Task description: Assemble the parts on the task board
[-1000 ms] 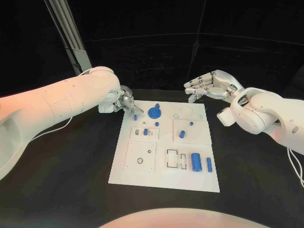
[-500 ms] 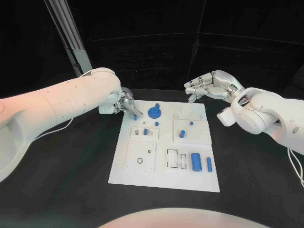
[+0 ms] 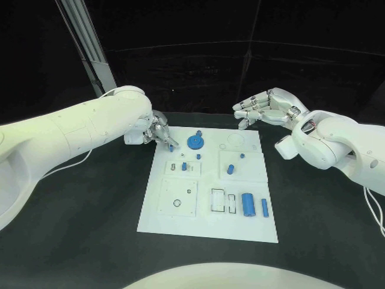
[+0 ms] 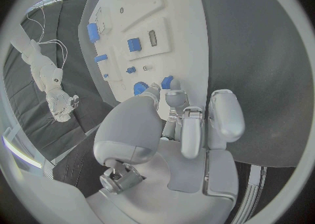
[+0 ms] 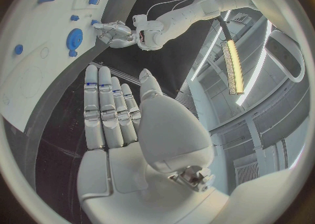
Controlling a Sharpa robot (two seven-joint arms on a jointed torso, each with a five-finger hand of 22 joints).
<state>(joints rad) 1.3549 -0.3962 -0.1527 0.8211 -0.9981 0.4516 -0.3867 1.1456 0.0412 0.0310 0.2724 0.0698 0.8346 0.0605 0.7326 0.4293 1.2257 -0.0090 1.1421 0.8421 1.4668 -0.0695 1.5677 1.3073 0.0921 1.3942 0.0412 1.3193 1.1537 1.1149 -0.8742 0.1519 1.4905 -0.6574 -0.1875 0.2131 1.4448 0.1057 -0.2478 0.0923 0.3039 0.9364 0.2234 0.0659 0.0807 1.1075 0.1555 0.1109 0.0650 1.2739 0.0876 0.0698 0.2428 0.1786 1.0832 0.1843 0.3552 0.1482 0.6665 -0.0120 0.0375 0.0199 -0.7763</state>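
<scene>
Here, in the head view, the white task board (image 3: pixel 212 183) is seen lying flat in the middle of the black table (image 3: pixel 88 217). The left hand (image 3: pixel 158 131) is placed at the board's far left corner, where a small blue peg (image 3: pixel 171 147) is standing just below its fingertips. A round blue gear (image 3: pixel 195 143) is seen just beside it, and more blue parts (image 3: pixel 248 205) are laid nearer on the board. The right hand (image 3: pixel 266 109) is held above the far right corner, open, with nothing in it. In the left wrist view, the peg (image 4: pixel 168 82) is seen by the fingertips (image 4: pixel 175 97) near the board's edge. In the right wrist view, the right hand (image 5: pixel 131 129) is kept flat and empty, fingers straight, and the gear (image 5: pixel 74 39) is seen on the board.
</scene>
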